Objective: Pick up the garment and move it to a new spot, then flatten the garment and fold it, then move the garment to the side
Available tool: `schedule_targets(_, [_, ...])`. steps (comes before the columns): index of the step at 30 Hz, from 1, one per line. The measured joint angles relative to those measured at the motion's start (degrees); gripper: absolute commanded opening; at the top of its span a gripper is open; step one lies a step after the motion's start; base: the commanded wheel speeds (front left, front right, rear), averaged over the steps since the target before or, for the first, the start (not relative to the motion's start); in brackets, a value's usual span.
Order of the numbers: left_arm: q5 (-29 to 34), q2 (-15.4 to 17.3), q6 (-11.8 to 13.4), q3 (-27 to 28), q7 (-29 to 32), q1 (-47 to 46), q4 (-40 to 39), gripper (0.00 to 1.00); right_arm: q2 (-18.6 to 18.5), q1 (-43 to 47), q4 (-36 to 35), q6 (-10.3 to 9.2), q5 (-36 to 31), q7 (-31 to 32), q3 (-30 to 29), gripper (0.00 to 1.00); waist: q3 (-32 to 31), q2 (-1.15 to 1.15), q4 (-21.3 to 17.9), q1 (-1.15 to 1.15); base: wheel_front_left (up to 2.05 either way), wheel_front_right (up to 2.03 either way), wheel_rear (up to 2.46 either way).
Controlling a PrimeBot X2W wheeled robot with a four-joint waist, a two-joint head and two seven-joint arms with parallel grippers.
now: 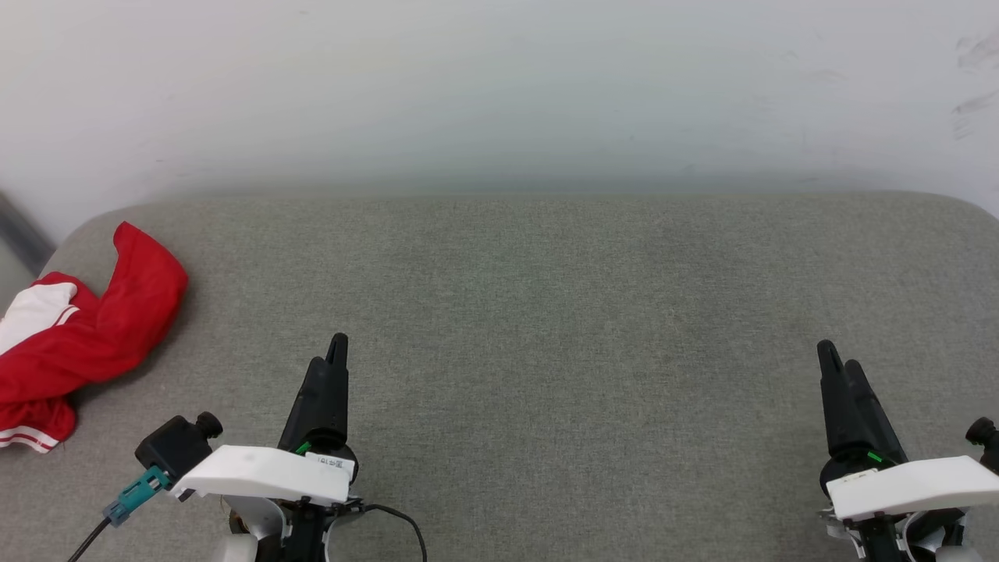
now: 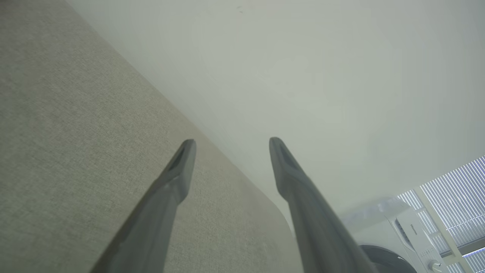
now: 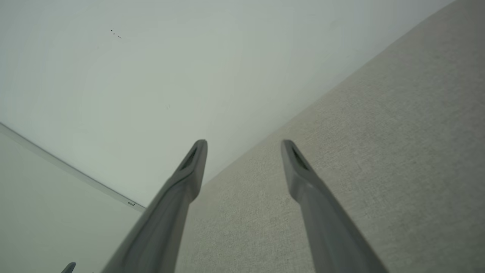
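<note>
The left jaws stand open and hold nothing, and the right jaws are open in the same way. Both hang over the grey surface [image 1: 546, 351], with their tips toward the white wall [image 1: 499, 94]. The garment [image 1: 86, 336] lies crumpled on the surface, to the left of the left jaws and not touching them, and well apart from the right jaws. Its red cloth and a white part show.

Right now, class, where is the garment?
In the head view the garment lies crumpled at the left edge of the grey surface, left of the left gripper and apart from it.
</note>
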Motion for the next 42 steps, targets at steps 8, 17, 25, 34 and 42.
schedule_targets(8, [10.60, 0.01, 0.00, -0.64, -1.47, -0.16, -0.02, 1.00, 0.16, 0.01, 0.10, 0.00, -8.95, -0.23, -0.13, 1.00, -0.03, 0.00, 0.12, 0.00, 0.00, 0.00, 0.00])
schedule_targets(17, [22.93, 0.05, 0.01, -1.41, -2.93, -0.46, 0.62, 1.00, 0.63, 0.08, -1.34, 0.00, -18.26, -0.20, -0.51, 1.00, 0.00, 0.00, 0.20, 0.00, 0.00, 0.00, 0.00])
schedule_targets(25, [31.74, 0.09, 1.01, -2.72, -4.03, -0.98, 1.49, 1.00, 1.03, 0.51, -2.54, 0.01, -24.15, 0.18, -0.62, 1.00, -0.12, 0.00, 0.30, 0.00, 0.00, 0.00, 0.00])
schedule_targets(34, [38.73, 0.53, 2.03, -4.11, -5.31, -1.36, 2.53, 1.00, 1.52, 1.11, -3.61, 0.01, -30.04, 1.48, -1.58, 1.00, -0.20, 0.00, 0.50, 0.00, 0.00, 0.00, 0.00])
schedule_targets(42, [42.88, 0.70, 2.97, -4.81, -6.39, -1.53, 3.22, 1.00, 1.82, 1.64, -4.63, 0.01, -34.83, 2.26, -2.71, 1.00, -0.18, 0.00, 0.65, 0.00, 0.00, 0.00, 0.00])
